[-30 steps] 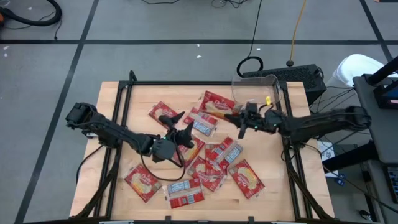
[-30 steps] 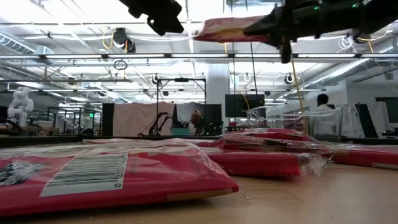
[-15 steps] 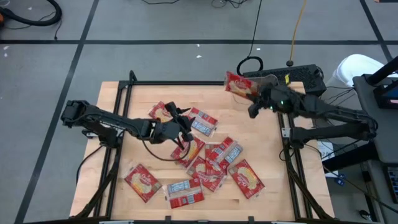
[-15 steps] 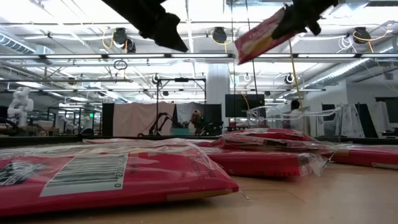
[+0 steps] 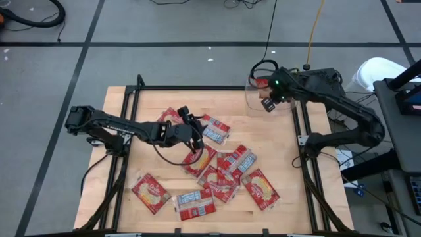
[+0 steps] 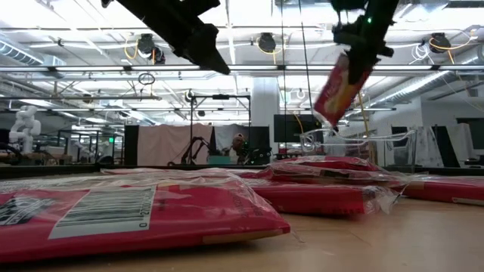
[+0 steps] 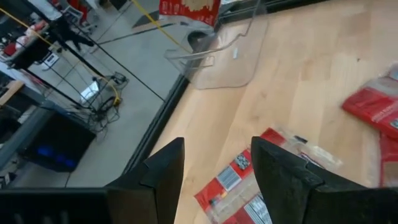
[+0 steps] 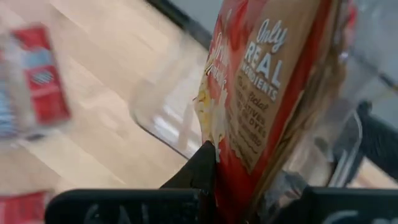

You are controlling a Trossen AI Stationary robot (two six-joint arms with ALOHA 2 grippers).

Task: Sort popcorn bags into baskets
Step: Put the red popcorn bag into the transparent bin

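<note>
Sort is at an early stage by my read: nearly all the flat red rectangular popcorn packets lie loose on the light wooden table (image 5: 125, 105), none visibly settled in a container. Left to right: left gripper (image 5: 195, 125) sits high over the far-left part of the pile, fingers apart with nothing between them in the left wrist view, a red packet with a white label panel (image 7: 233, 180) directly below them, the same one as (image 5: 214, 130) from above. I'd guess that's its next pick, not yet gripped. Another packet (image 5: 172, 117) lies by that arm, a pair near left (image 5: 150, 192) and (image 5: 195, 204), then the centre cluster (image 5: 231, 164) out to the one with the yellow-cream round picture (image 5: 262, 189) near right. Right gripper (image 5: 267, 104) is at the far right corner, fingers closed on one red packet (image 8: 261, 93) hanging upright from it, above the small clear plastic bin with rounded corners (image 5: 253, 105). In the low view the packet's (image 6: 339, 87) lower edge is just above the bin rim (image 6: 355, 140), so not released. Bin contents: I see nothing inside yet, though its clear walls and the arm overhead make that hard to confirm. Only this one bin is in view. Remaining: this drop, plus roughly nine packets on the table.
</note>
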